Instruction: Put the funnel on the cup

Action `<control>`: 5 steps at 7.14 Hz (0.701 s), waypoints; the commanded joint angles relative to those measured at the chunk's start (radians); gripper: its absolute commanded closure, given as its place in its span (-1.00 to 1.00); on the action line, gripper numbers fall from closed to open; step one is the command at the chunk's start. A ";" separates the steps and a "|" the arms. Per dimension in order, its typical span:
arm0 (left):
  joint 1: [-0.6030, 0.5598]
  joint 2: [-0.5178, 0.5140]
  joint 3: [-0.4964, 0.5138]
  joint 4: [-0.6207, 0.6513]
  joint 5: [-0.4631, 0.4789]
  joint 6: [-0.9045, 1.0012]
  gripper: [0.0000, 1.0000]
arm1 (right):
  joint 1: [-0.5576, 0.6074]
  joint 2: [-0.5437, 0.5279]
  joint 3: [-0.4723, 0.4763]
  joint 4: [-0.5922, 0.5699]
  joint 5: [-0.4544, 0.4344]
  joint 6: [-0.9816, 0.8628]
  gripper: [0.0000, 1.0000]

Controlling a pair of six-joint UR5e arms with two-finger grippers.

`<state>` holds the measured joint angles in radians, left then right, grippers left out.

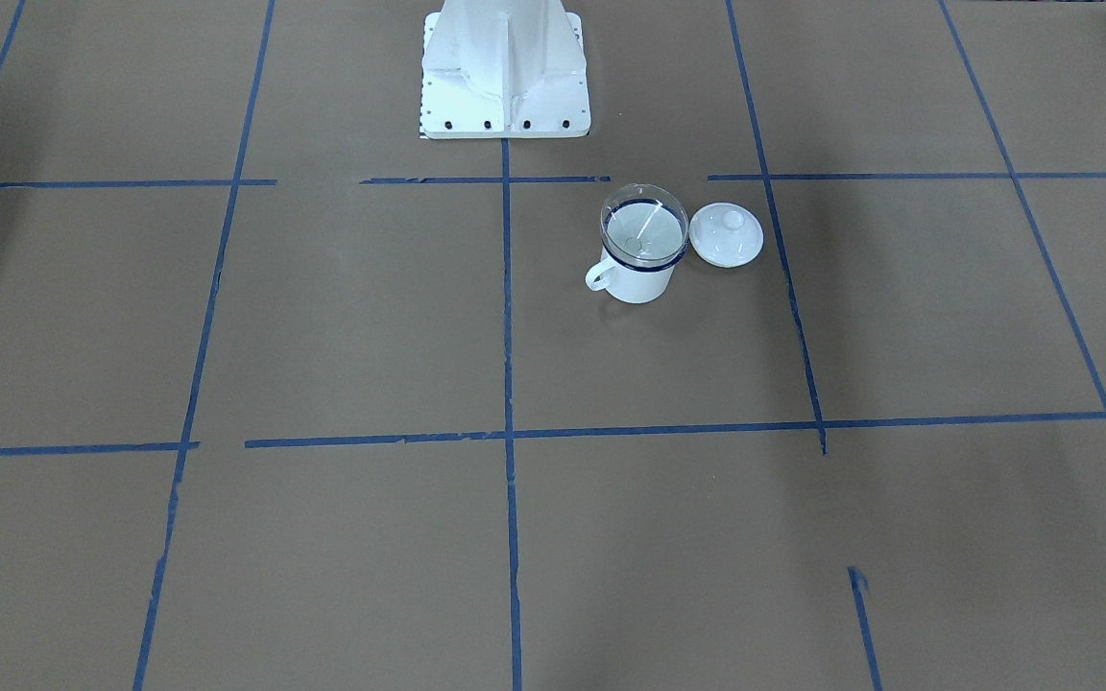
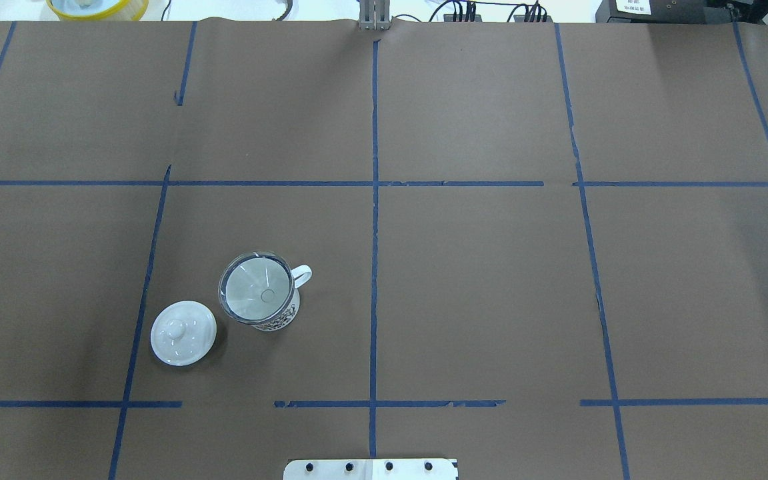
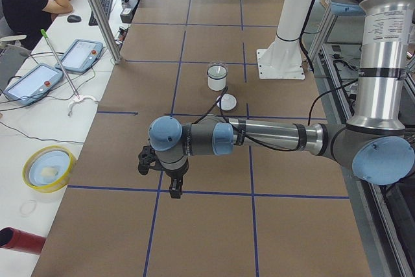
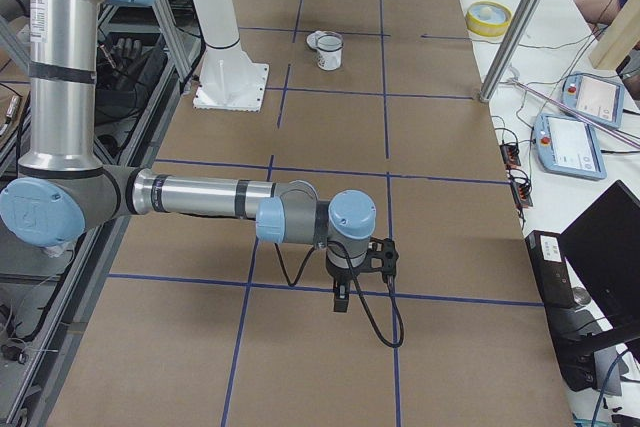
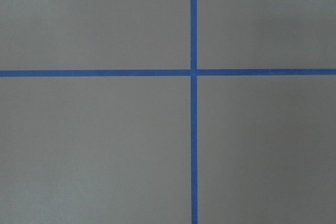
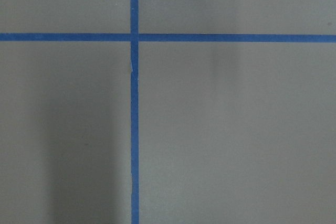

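- The funnel (image 1: 644, 226) is sitting in the mouth of the cup (image 1: 637, 278), with its wide rim resting on the dark blue rim, so the task is looking done.
- The cup is standing upright on the bench (image 1: 323, 317). A white knobbed lid (image 1: 726, 234) is lying just beside the cup, on the side away from its handle.
- I am judging the funnel to be light, stiff and smooth, so it is probably slipping easily. The rim seems the best place to take hold.
- The cup is looking rigid and heavier, and likely to chip if knocked.
- The spout is going down inside the cup and is hard to make out, because the clear wall is almost vanishing against the white.
- The left arm (image 3: 259, 137) and the right arm (image 4: 200, 195) are hanging well apart from the cup. Their jaws are showing only in the side views, so I cannot tell if they are released or clenched.
- Both wrist cameras are showing only brown paper and blue tape.
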<state>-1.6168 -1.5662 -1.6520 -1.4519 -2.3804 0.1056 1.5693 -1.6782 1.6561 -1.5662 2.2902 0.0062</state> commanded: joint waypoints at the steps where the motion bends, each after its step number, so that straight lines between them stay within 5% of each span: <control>1: 0.000 0.008 -0.002 -0.010 -0.003 -0.006 -1.00 | 0.000 0.000 0.001 0.000 0.000 0.000 -1.00; 5: 0.002 0.000 0.026 0.030 0.018 -0.004 -1.00 | 0.000 0.000 0.001 0.000 0.000 0.000 -1.00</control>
<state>-1.6156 -1.5589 -1.6337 -1.4470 -2.3646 0.0998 1.5693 -1.6782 1.6564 -1.5662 2.2902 0.0061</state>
